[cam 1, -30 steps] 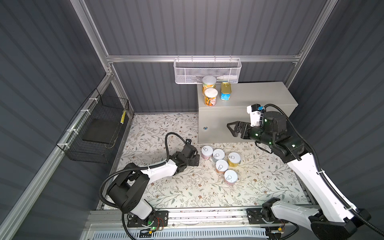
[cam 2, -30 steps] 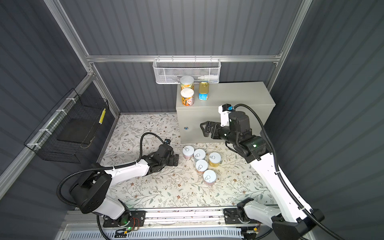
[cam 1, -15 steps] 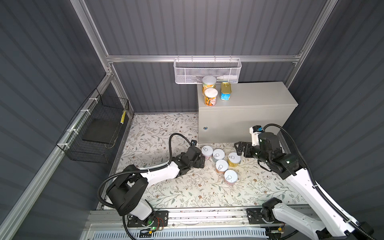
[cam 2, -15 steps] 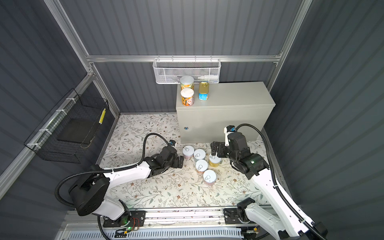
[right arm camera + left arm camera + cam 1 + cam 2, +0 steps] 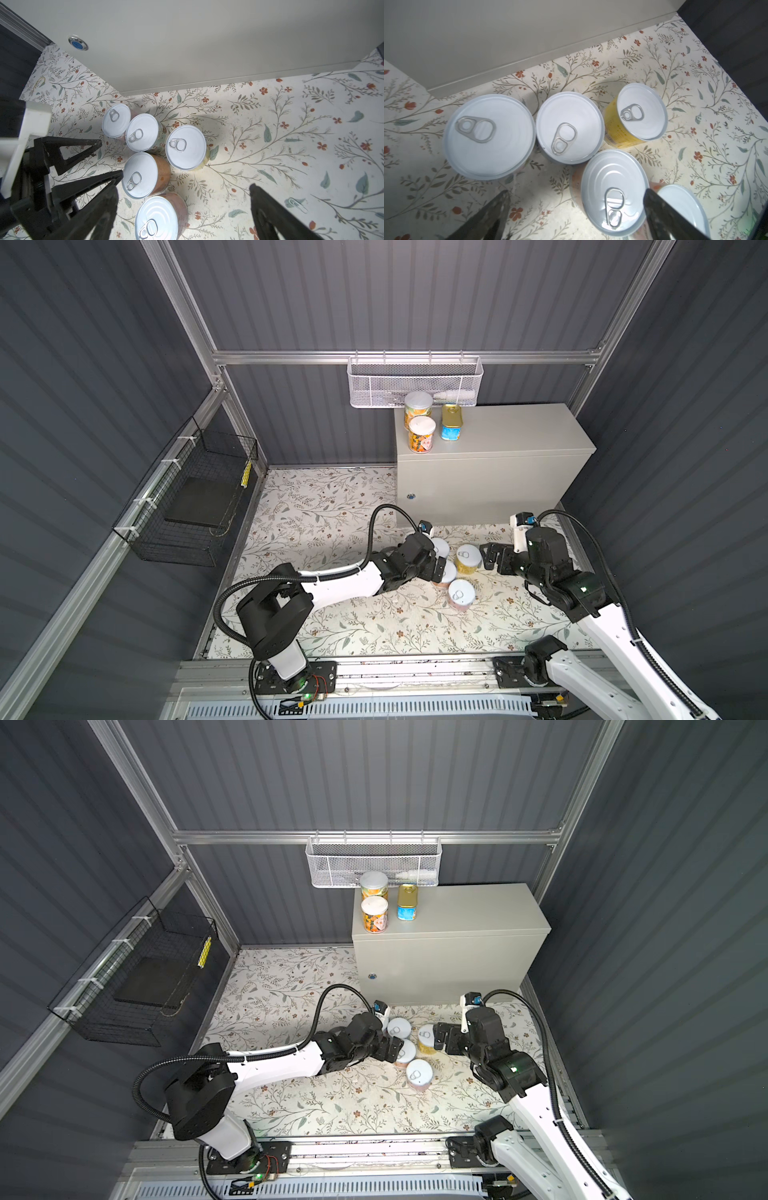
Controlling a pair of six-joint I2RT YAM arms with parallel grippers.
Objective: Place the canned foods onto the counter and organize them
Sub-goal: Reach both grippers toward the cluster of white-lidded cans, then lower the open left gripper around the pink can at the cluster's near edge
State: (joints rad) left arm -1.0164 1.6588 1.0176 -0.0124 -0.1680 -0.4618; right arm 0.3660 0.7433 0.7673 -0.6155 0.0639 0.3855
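Both of your arms are now sitting closer in than a second ago: the right tool [image 5: 488, 558] is hanging down at mat level instead of up in front of the bench [image 5: 519, 427], and the left tool [image 5: 438, 568] is reaching further in. Both tools are standing spread wide, pinching nothing.

Five cans [image 5: 570, 127] are standing upright on the floral mat [image 5: 332, 510], packed close between the two tools. Two orange cans [image 5: 422, 435] and a gold tin [image 5: 451, 423] are already waiting on the bench.

The yellow can [image 5: 187, 147] is standing straight ahead of the right tool's gap with bare mat on its outer side, so you are probably going for that one. Be straddling its label below the rim, and be watching the neighbours crowding it. The left tool's fingers [image 5: 93, 180] are sitting just beside the orange-sided can [image 5: 141, 174]. Try holding that arm back while the right one is lifting.
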